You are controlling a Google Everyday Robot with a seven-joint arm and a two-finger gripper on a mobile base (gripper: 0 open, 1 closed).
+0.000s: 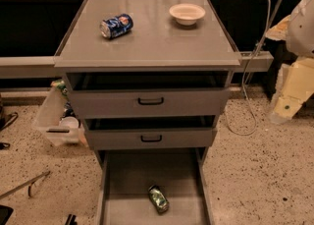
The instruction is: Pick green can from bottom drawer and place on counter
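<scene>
Green can [158,199]: we see it on its side on the floor of the bottom drawer [127,180], at 6 o'clock in the view, its long axis running from 11 to 5 o'clock. Nothing touches it.
Bottom drawer: pulled fully out, so the can lies open to a reach from above. We judge that is why it sticks out past the two upper drawers.
Upper drawers [150,101]: both only slightly ajar, overhanging the back of the tray.
Counter [147,37]: at 12 o'clock. A blue can [117,26] lies at its 11 o'clock and a bowl [187,14] at its 1 o'clock, leaving the front half bare for the placement.
Gripper [292,89]: at the 3 o'clock edge, well apart from the can and carrying nothing we can see. It is released, not clenched.
Stage: we judge the pick not yet begun.
</scene>
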